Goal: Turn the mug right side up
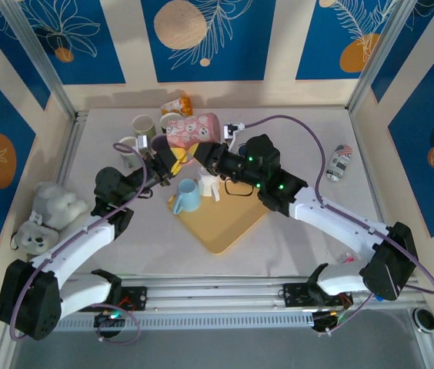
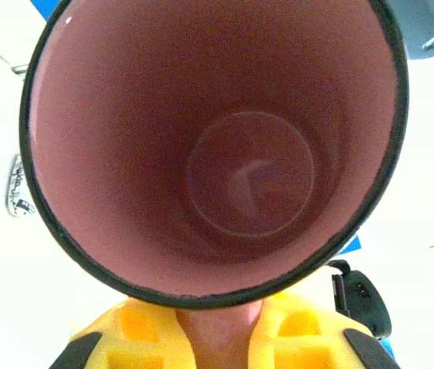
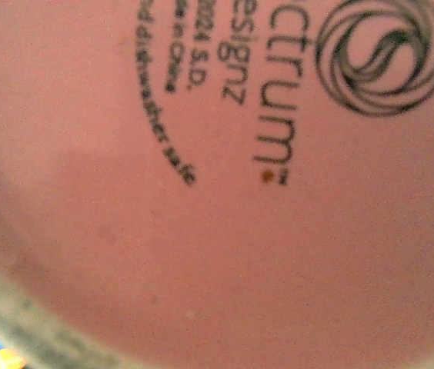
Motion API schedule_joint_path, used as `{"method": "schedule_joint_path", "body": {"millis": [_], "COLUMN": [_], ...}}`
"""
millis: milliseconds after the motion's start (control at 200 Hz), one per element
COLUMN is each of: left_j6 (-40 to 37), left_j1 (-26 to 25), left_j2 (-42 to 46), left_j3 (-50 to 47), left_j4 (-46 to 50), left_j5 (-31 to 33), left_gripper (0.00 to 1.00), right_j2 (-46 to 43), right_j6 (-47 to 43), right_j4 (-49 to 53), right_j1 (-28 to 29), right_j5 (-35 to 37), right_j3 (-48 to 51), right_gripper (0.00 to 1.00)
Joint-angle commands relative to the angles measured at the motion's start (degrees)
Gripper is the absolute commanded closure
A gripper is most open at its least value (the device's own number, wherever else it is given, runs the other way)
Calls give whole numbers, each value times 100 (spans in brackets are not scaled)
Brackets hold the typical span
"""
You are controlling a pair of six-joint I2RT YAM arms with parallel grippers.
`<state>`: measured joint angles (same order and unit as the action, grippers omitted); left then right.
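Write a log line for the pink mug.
pink mug: on its side | left pincer: shut on mug | right pincer: at its base

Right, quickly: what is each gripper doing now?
Left gripper: closed on the handle of the pink mug.
Right gripper: by the mug's base; cannot be told.

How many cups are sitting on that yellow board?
2: a light blue mug at the board's left corner, and a white cup just right of it. The right arm crosses that spot and may hide more.

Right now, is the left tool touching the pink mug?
Touching. In the left wrist view, the left tool pinches the pink mug between its yellow fingers.
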<state>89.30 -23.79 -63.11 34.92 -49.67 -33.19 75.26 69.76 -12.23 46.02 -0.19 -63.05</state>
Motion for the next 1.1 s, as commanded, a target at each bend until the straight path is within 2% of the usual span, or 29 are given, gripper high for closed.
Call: {"method": "schedule_joint_path", "body": {"millis": [0,90,215,300,400,535,655,825,950,1095], "left_j6": [-829,-1276,-1695,-2176,-3182,-4825,-5870,-6880,-7588,-8311], "left_j1": [-45,-47,-25,-10,3,-3,-3,-3,-3,-3], "left_j2": [231,305,363,452,667,869,798,407,-87,-802], "left_j3": [492,543,604,734,1034,1581,2054,2610,2940,3315], "left_j4": [-4,46,237,793,2208,4275,5424,6151,6320,6253], "left_j5": [38,48,97,39,93,577,1103,1742,2112,2487], "left_gripper": [100,100,100,100,100,100,100,100,100,100], "right_j2": [-366,-539,-830,-1078,-1276,-1306,-1262,-1147,-919,-561], "right_j6": [-477,-612,-931,-1226,-1626,-2092,-2328,-2452,-2312,-2256], "right_j4": [487,890,1592,2169,3022,4189,4735,4989,5273,5625], "right_j1": [3,-90,-236,-316,-364,-400,-439,-504,-630,-863], "right_j5": [253,284,295,421,729,1104,1340,1468,1430,1033], "right_j3": [-121,-96,-104,-133,-292,-681,-886,-998,-1126,-1402], "right_gripper": [62,47,39,38,38,39,40,40,41,41]}}
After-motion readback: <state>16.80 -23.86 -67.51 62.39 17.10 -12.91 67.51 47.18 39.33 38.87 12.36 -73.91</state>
